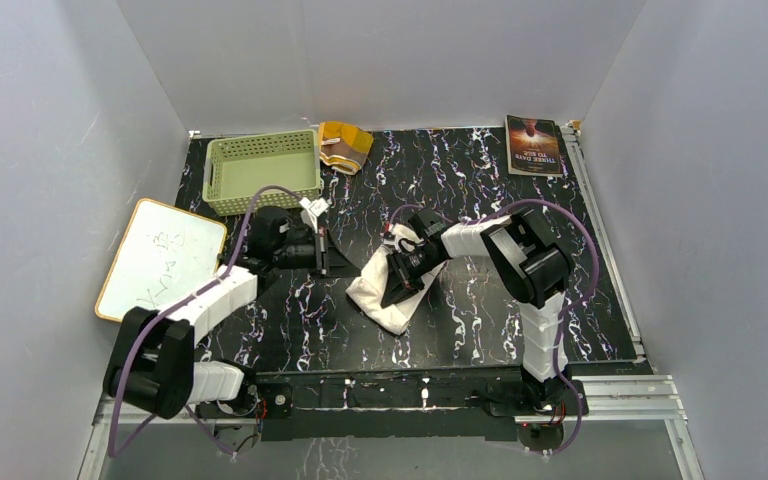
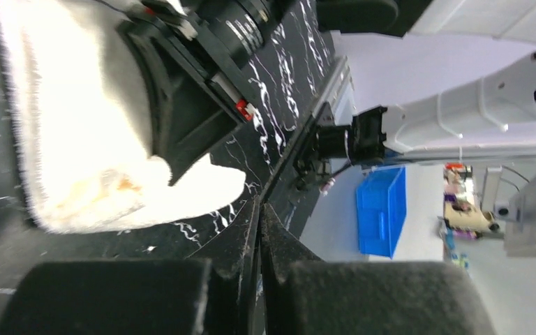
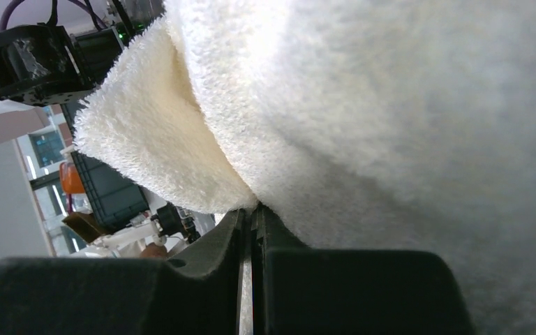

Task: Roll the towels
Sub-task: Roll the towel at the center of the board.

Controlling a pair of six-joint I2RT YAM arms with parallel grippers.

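On the black marbled table (image 1: 480,300) I count two towels. The white towel (image 1: 378,305) lies crumpled mid-table, and the yellow and brown towel (image 1: 344,145) sits at the back beside one green basket (image 1: 263,170). One whiteboard (image 1: 160,258) lies at the left edge, one book (image 1: 533,145) back right. My right gripper (image 3: 251,216) is clamped on the white towel's edge; my left gripper (image 2: 259,209) is closed on nothing, near it. Pale grey walls (image 1: 400,60) stand on three sides.
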